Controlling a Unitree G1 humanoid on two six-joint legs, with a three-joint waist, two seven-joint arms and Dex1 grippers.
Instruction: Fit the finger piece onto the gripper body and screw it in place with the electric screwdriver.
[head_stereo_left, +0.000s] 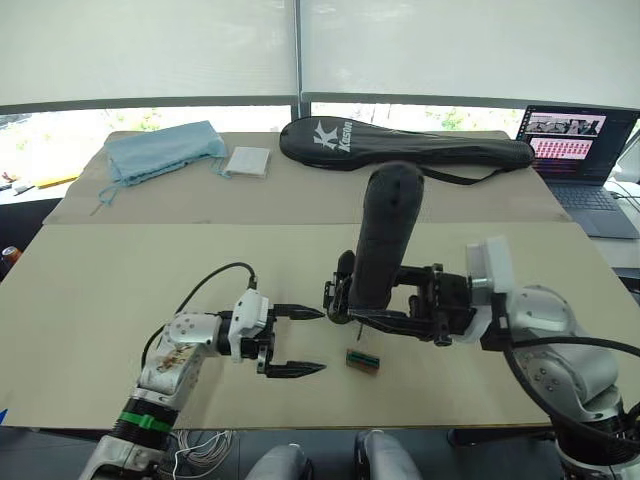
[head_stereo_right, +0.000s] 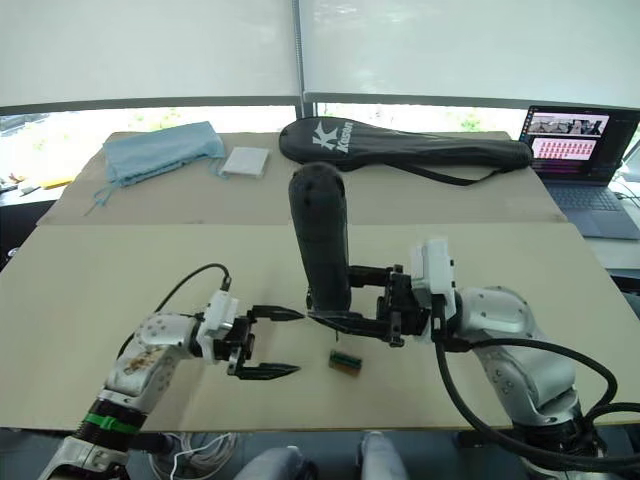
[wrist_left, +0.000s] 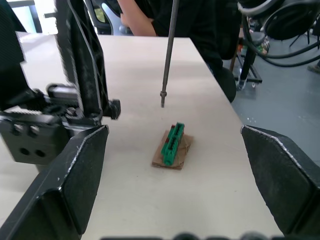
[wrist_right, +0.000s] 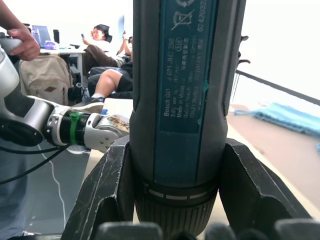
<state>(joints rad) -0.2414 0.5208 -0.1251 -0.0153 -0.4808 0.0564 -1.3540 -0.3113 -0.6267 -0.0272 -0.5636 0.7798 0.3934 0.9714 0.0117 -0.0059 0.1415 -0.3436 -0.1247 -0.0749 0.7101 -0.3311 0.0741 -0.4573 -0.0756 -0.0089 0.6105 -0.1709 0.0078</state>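
- Left eye view: the right claw is clamped around the electric screwdriver, which stands nearly upright over the tan surface, rounded end up and thin metal bit pointing down.
- Left wrist view: the bit's tip hangs well above the surface, higher in the picture than a small green-brown block that lies flat there.
- Right wrist view: the two black fingers press against either side of the screwdriver's barrel, just above its collar.
- The left claw hovers low over the surface beside the block, its fingers spread wide with nothing between them.
- In the left wrist view, a chunky black part with serrated edges sits just beside the left claw's finger; I cannot tell whether it is the gripper body.
- Toward the far edge lie a black racket bag, a blue cloth and a small white pad; a laptop stands open at the far right.
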